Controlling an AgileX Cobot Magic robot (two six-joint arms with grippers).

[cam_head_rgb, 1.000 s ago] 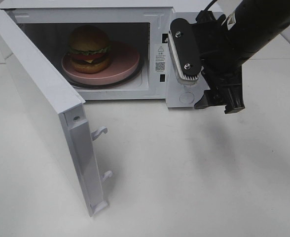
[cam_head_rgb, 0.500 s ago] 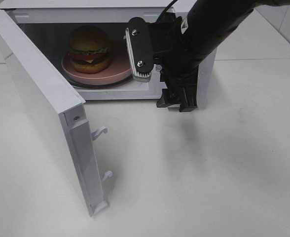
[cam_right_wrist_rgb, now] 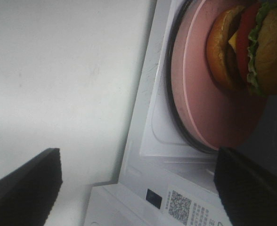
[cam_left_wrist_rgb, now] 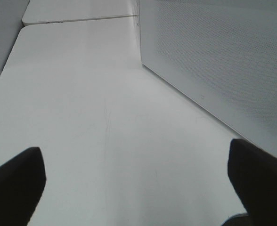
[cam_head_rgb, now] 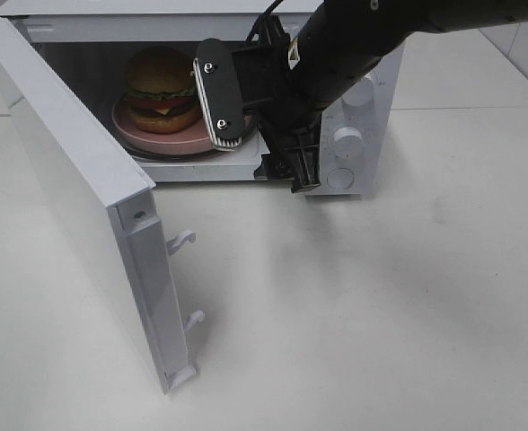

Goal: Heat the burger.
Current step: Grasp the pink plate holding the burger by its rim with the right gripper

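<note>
White door [cam_head_rgb: 66, 171] swung wide; right gripper [cam_head_rgb: 266, 165] (jaws spread, empty) hangs at front edge of microwave [cam_head_rgb: 365, 121], burger [cam_head_rgb: 162, 88] inside.

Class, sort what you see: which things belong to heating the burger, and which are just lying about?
Belongs: burger, pink plate under it, open microwave, right claw at its opening.
Not in use: left claw, open over the white table.

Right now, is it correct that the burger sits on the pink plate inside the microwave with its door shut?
No: the door stands open, as the exterior high view shows. The burger does sit on the pink plate inside the microwave.
</note>
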